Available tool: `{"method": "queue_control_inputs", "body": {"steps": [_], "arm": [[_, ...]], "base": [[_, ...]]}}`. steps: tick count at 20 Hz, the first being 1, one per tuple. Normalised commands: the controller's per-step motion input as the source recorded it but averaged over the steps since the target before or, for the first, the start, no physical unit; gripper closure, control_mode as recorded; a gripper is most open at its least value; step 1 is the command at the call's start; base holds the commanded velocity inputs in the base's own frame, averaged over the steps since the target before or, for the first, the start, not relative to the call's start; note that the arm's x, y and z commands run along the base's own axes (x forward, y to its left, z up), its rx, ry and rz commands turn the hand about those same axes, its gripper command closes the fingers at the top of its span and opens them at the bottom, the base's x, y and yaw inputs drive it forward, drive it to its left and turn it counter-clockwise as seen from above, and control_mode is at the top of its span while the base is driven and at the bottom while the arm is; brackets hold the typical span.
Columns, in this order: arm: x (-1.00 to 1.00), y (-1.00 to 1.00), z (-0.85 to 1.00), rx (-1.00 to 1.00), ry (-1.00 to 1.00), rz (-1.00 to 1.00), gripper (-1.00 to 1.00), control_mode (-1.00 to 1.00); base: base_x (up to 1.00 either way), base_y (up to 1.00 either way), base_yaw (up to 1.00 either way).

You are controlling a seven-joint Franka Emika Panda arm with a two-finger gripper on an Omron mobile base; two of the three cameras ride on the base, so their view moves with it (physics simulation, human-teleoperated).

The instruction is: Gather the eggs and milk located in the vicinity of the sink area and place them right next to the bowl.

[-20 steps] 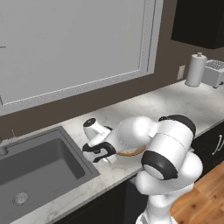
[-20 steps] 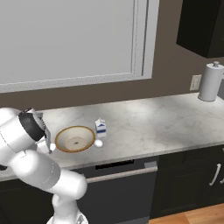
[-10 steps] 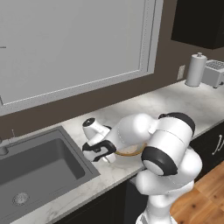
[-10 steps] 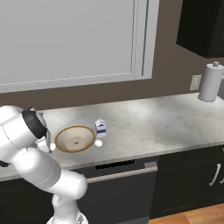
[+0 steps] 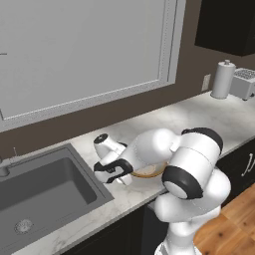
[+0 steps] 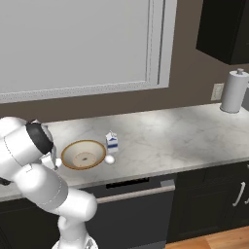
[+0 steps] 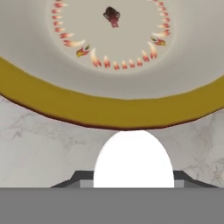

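In the hand view a white egg (image 7: pixel 133 159) sits between my gripper's (image 7: pixel 133 179) dark fingertips (image 7: pixel 83 177), just above the marble counter and right against the orange-brown rim of the bowl (image 7: pixel 113 109). In the right base view the cream bowl (image 6: pixel 83 154) stands on the counter. My gripper (image 6: pixel 56 163) holds that egg (image 6: pixel 58 162) at the bowl's left side. A second egg (image 6: pixel 110 159) lies by the bowl's right side, and the milk (image 6: pixel 112 141) stands upright just behind it. In the left base view my gripper (image 5: pixel 118 174) is between the sink (image 5: pixel 45 189) and the bowl (image 5: pixel 149 172).
A paper towel roll (image 6: pixel 234 91) stands at the far right of the counter, with a toaster (image 5: pixel 244 82) beside it. The marble counter (image 6: pixel 165 141) stretches bare to the right of the milk. A window fills the wall behind.
The arm's elbow has leaned slightly to the right. The gripper stays at the bowl's side with the egg between its fingers.
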Motion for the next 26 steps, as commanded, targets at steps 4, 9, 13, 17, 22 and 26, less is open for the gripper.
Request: {"method": "queue_control_inputs", "body": {"steps": [4,9,13,17,22,26], "arm": [[0.00,0.00,0.00,0.00,0.00,0.00,-1.00,-1.00],[-0.01,0.00,0.00,0.00,0.00,0.00,-1.00,-1.00],[-0.20,0.00,0.03,0.00,0.00,0.00,-1.00,-1.00],[-0.05,0.00,0.17,0.00,0.00,-0.01,-1.00,-1.00],[-0.03,0.00,0.44,0.00,0.00,0.00,-1.00,-1.00],[-0.46,0.00,0.61,0.03,0.00,0.00,-1.00,-1.00]], "base": [[0.00,0.00,0.00],[0.00,0.00,0.00],[0.00,0.00,0.00],[0.00,0.00,0.00],[0.00,0.00,0.00],[0.00,0.00,0.00]]}}
